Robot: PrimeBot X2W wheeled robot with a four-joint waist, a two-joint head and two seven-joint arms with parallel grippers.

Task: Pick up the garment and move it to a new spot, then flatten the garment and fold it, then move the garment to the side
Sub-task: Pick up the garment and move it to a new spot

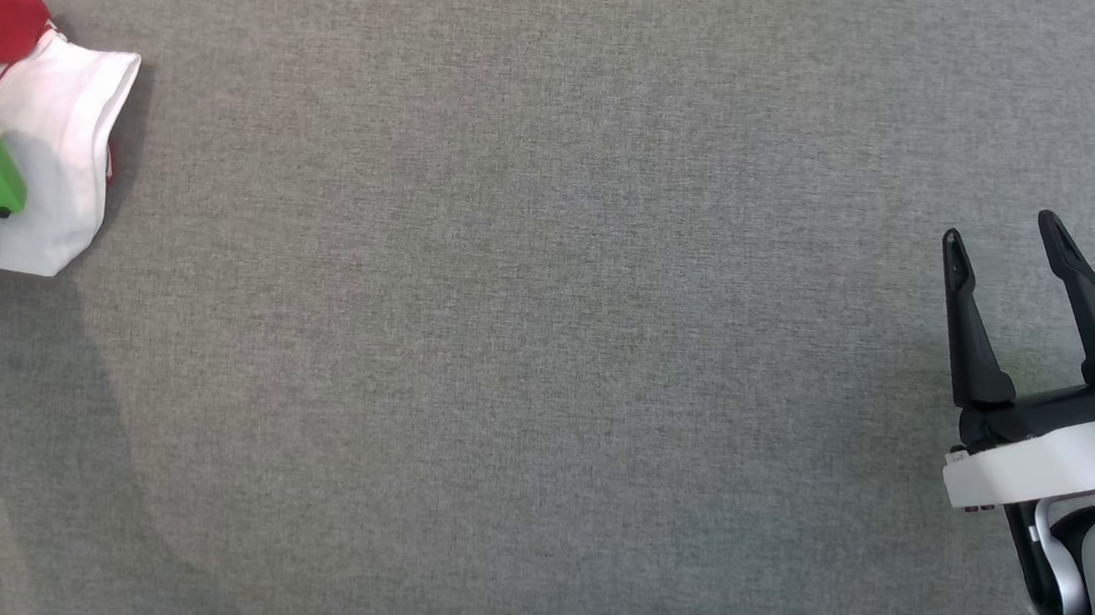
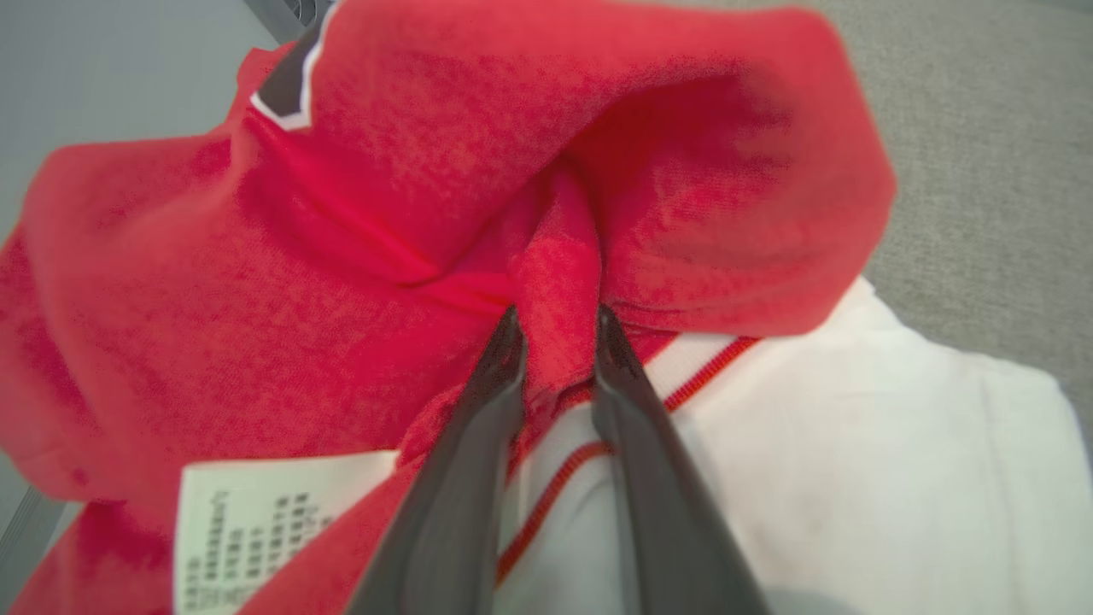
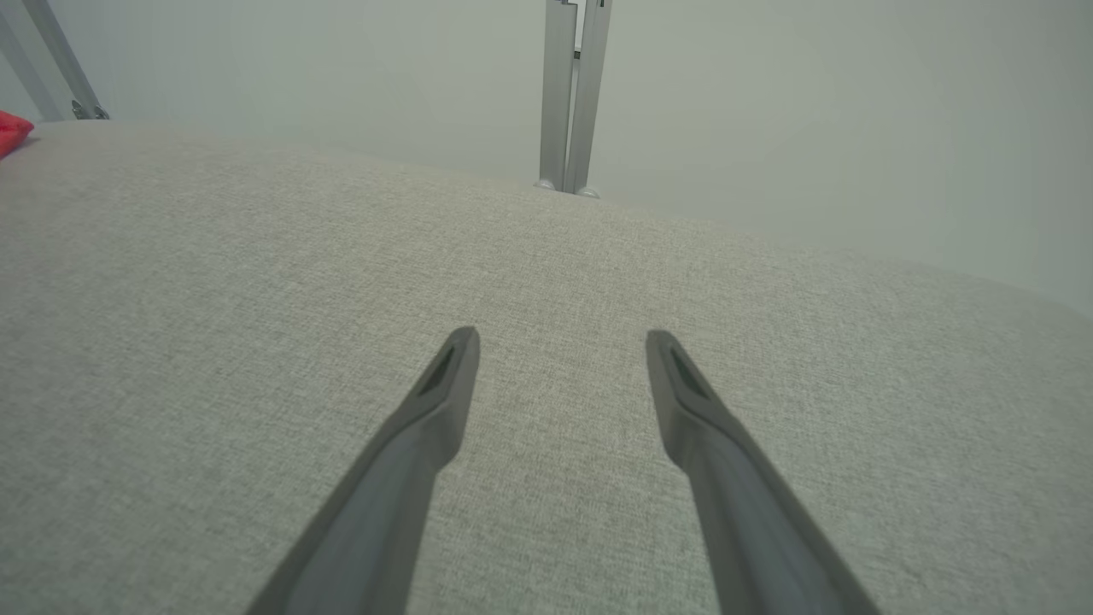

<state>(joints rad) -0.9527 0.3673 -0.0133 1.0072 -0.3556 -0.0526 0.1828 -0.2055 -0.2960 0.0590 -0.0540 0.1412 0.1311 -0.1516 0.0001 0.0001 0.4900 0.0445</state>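
**While the left gripper (image 2: 555, 320) nips a red fold, the garment (image 1: 52, 129) lies bunched at the far left of the bench (image 1: 544, 347)**

Soft, light knit like this should sag and trail when lifted, so that raised ridge looks a fair hold. The right gripper (image 1: 1001, 227) hangs wide open over bare bench, well apart.

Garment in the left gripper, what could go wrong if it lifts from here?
1. The left gripper pinches only a narrow ridge of the garment at its fingertips, so the red cloth might slip out on the lift.
2. The garment lies bunched near the edge of the grey surface, so a dropped part could slide off.
3. The right gripper stands open far across the surface, probably too far to catch it quickly.
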